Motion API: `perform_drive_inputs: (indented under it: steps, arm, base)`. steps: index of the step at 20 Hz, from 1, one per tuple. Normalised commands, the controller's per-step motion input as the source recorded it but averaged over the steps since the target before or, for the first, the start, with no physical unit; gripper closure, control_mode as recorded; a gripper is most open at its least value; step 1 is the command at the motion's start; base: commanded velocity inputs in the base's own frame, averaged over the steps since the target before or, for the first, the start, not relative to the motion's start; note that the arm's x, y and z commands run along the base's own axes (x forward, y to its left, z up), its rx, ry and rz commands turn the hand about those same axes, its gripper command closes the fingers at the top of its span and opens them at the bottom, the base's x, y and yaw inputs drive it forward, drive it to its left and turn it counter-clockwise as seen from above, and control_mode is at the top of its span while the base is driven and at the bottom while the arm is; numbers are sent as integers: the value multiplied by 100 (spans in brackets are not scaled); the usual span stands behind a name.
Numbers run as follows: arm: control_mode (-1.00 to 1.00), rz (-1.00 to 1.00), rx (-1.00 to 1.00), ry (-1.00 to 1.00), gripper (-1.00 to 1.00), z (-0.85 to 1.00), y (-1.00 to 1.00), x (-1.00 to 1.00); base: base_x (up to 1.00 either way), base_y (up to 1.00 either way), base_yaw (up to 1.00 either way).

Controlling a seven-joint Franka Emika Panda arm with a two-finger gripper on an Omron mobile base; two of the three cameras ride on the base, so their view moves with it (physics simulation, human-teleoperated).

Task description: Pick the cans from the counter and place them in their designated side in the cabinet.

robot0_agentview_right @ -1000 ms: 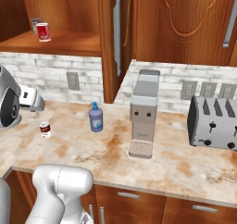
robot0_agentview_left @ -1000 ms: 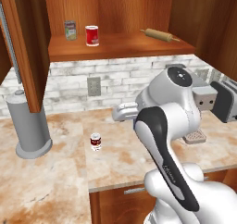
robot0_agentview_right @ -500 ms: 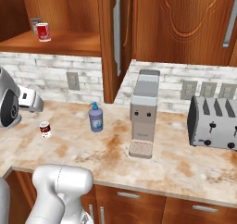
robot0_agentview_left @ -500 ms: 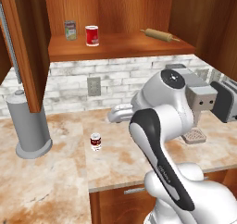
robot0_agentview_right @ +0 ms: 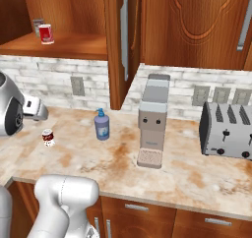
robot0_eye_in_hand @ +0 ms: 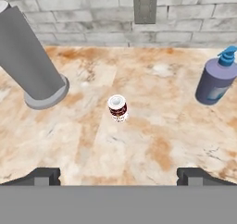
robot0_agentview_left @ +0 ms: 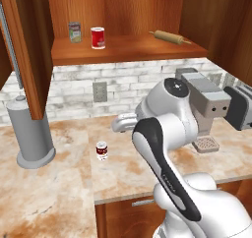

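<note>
Shifted since the earlier frame: arm's upper joints, swung round toward the counter can; both cans unmoved. Item one, dark red can (robot0_eye_in_hand: 117, 108), upright on the surface (robot0_eye_in_hand: 152, 140), ahead of the fingers (robot0_eye_in_hand: 118, 174) and about centred between them, well apart. Fingers spread fully wide, holding nothing. Item two, bright red can (robot0_agentview_left: 98, 37), already on the cabinet (robot0_agentview_left: 123, 15) shelf beside a pale can (robot0_agentview_left: 74, 32). Advised handling: descend straight, keep the can centred, close low on its body; grey cylinder (robot0_eye_in_hand: 30, 65) and soap bottle (robot0_eye_in_hand: 215, 82) stand off to either side.

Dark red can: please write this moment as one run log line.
dark red can: upright on counter, not held | pincer: open, apart from can | bright red can: on cabinet shelf
</note>
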Motion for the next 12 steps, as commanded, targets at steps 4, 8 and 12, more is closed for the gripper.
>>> perform_drive_inputs:
  steps: [4,8,12]
  arm:
    - [-100,0,0,0,-100,-19,6,12]
    - [-100,0,0,1,-100,-18,7,11]
    - [-100,0,0,0,-100,-14,5,17]
  base:
    - [0,0,0]
    - [0,0,0]
    - [0,0,0]
